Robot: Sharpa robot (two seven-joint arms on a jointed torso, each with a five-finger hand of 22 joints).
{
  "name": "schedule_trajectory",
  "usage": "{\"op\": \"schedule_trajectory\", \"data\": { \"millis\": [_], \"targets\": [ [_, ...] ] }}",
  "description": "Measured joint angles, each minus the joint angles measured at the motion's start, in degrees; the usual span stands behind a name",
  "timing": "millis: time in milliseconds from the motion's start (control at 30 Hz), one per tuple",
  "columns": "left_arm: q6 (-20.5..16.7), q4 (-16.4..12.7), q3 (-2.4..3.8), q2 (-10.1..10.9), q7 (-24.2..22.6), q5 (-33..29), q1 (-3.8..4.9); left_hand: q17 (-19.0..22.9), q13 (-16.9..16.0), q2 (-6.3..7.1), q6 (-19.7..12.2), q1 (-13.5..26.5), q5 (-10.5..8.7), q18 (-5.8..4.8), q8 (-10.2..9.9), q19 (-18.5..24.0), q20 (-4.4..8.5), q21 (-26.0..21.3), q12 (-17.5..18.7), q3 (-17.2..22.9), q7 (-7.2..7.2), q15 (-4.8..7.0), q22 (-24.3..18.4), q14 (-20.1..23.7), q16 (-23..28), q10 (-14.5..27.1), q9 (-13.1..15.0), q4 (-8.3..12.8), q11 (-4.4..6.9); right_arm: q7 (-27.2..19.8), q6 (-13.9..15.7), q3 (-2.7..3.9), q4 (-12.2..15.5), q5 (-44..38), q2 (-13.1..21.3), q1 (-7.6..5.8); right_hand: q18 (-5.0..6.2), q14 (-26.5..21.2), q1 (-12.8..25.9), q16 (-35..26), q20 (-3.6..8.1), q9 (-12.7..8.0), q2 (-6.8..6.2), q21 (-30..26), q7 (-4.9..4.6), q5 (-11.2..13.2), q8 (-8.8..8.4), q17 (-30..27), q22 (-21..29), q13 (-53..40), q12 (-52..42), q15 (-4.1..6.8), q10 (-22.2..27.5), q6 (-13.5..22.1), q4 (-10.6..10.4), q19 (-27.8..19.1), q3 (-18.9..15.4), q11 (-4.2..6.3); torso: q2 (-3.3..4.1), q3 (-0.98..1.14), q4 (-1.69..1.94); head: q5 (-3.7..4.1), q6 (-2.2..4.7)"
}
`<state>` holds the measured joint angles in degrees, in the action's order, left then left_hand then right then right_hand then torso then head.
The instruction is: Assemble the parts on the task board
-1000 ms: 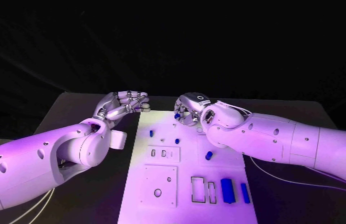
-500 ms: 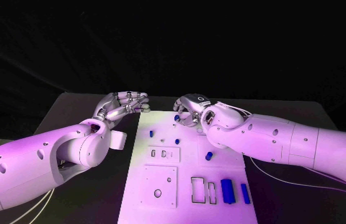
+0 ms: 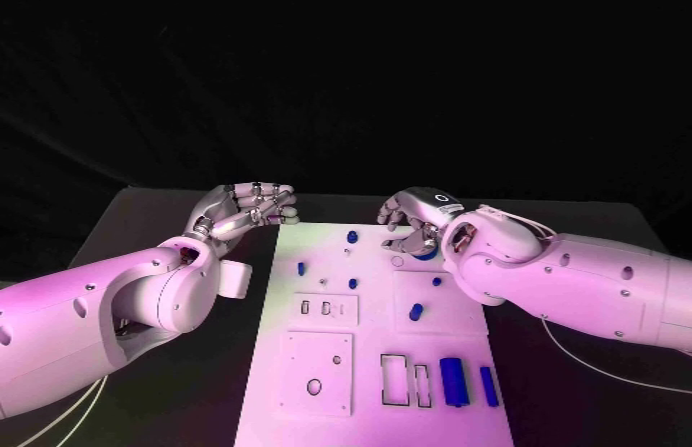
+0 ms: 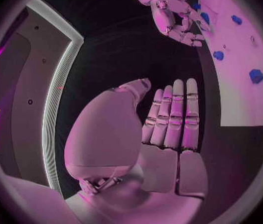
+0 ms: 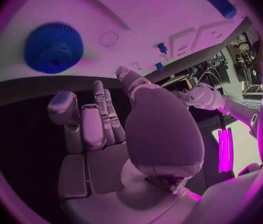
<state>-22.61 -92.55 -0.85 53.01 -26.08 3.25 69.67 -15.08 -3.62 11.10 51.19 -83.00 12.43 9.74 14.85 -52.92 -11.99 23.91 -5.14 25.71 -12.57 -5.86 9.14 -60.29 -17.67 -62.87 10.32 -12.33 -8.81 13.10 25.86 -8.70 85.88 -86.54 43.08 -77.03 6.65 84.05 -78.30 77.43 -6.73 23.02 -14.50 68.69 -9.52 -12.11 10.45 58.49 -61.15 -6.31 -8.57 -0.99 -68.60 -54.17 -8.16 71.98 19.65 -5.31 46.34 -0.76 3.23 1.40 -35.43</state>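
Note:
The white task board point(image 3: 310, 367) lies lengthwise in the middle of the table. My right hand point(image 3: 415, 222) hovers over its far right part, fingers loosely bent and holding nothing. A blue gear point(image 5: 54, 47) lies flat on the board just beyond those fingers point(image 5: 100, 112); in the head view the gear point(image 3: 400, 260) peeks out beneath the hand. My left hand point(image 3: 248, 207) hangs off the board's far left corner, its palm point(image 4: 163, 164) bare. Small blue pieces point(image 3: 352, 236) point(image 3: 303, 266) point(image 3: 415, 311) stand on the board.
Two long blue bars point(image 3: 456, 380) point(image 3: 489, 385) lie at the board's near right beside two empty rectangular slots point(image 3: 395, 378). A square plate with a round hole point(image 3: 316, 386) sits at the near left. Dark table point(image 3: 144, 227) runs along both sides of the board.
My right hand has moved right along the board's far end, uncovering the small blue piece that was at its fingertips. The blue gear now shows under it. The left hand has stayed put.

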Motion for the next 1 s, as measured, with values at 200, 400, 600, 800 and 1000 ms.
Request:
{"op": "schedule_trajectory", "data": {
  "millis": [200, 400, 600, 800, 1000],
  "targets": [
    [0.0, 0.3, -0.01, 0.0, 0.0, 0.0, 0.00, 0.0, 0.0, 0.00, 0.0, 0.0, 0.00, 0.00, 0.0, 0.0, 0.00, 0.0, 0.0, 0.0, 0.00, 0.00, 0.0, 0.0, 0.0, 0.0, 0.0, 0.0, 0.00, 0.0, 0.6, 0.23, 4.9, 5.4, 6.9, -0.85, 0.00, 0.0, -0.8, 1.0, 1.51, -0.2, -1.26, 1.5, 1.36, -0.5, -0.38, 1.5, -2.4, -3.0, -4.0, 2.06, -9.6, -0.7, -1.3, 1.5, 2.3, 2.29, -0.41, 0.13, -0.48, 0.54, -0.03],
    [0.1, 0.5, -0.02, -0.2, 0.0, -0.1, -0.01, 0.0, -0.1, 0.00, 0.0, 0.0, 0.00, 0.00, 0.0, 0.0, 0.00, 0.0, 0.0, 0.2, 0.00, 0.00, 0.0, 0.0, 0.0, 0.0, 0.0, 0.2, 0.00, 0.6, -0.4, 0.26, 5.4, 10.6, 9.8, -1.07, -0.95, 0.0, -3.0, 6.1, 2.35, 2.0, -0.16, 4.2, 2.53, -2.1, 2.22, 11.6, -7.0, -40.2, -38.6, 3.07, -9.5, 2.3, -5.3, 4.0, -10.7, 3.45, -0.70, 0.31, -0.85, 0.77, -0.14],
    [0.2, 0.6, -0.02, -0.3, 0.0, -0.1, -0.02, 0.0, -0.1, 0.00, 0.0, 0.0, 0.00, 0.00, 0.0, 0.0, 0.00, 0.0, 0.0, 0.2, 0.00, 0.00, 0.0, 0.0, 0.0, 0.0, 0.0, 0.2, 0.00, 1.4, -2.3, 0.26, 4.0, 13.5, 9.9, -1.11, -0.94, -0.1, -5.3, 9.1, 1.68, 3.2, 1.23, 5.7, 1.66, -2.1, 4.84, 16.4, -9.8, -64.4, -62.9, 2.52, -11.9, 4.7, -8.4, 5.4, -17.3, 2.37, -0.84, 0.38, -0.97, 0.87, -0.18],
    [0.3, 0.6, -0.03, -0.3, 0.0, -0.1, -0.02, 0.0, -0.1, 0.00, 0.0, 0.0, 0.00, 0.00, 0.0, 0.0, 0.00, 0.0, 0.0, 0.2, 0.00, 0.00, 0.0, 0.0, 0.0, 0.0, 0.0, 0.2, 0.00, 2.0, -3.7, 0.23, 2.4, 15.2, 8.2, -0.94, -1.82, 0.0, -5.5, 9.8, 1.41, 3.3, 1.54, 6.4, 1.52, -2.1, 5.51, 16.5, -11.2, -68.6, -68.2, 2.21, -13.5, 4.9, -8.4, 6.1, -18.1, 2.12, -0.83, 0.38, -0.92, 0.86, -0.21],
    [0.4, 0.7, -0.04, -0.3, 0.1, -0.2, -0.03, 0.0, -0.1, 0.00, 0.0, 0.0, 0.00, 0.00, 0.0, 0.0, 0.00, 0.0, 0.0, 0.2, 0.00, 0.00, 0.0, 0.0, 0.0, 0.0, 0.0, 0.2, 0.00, 2.1, -4.3, 0.22, 0.9, 16.2, 6.6, -0.70, -1.82, -0.1, -5.5, 10.2, 1.40, 3.4, 2.16, 6.9, 1.50, -2.1, 5.95, 16.5, -12.0, -68.6, -70.5, 2.11, -14.6, 4.9, -8.5, 6.5, -18.5, 2.03, -0.81, 0.26, -0.85, 0.81, -0.42]
  ]
}}
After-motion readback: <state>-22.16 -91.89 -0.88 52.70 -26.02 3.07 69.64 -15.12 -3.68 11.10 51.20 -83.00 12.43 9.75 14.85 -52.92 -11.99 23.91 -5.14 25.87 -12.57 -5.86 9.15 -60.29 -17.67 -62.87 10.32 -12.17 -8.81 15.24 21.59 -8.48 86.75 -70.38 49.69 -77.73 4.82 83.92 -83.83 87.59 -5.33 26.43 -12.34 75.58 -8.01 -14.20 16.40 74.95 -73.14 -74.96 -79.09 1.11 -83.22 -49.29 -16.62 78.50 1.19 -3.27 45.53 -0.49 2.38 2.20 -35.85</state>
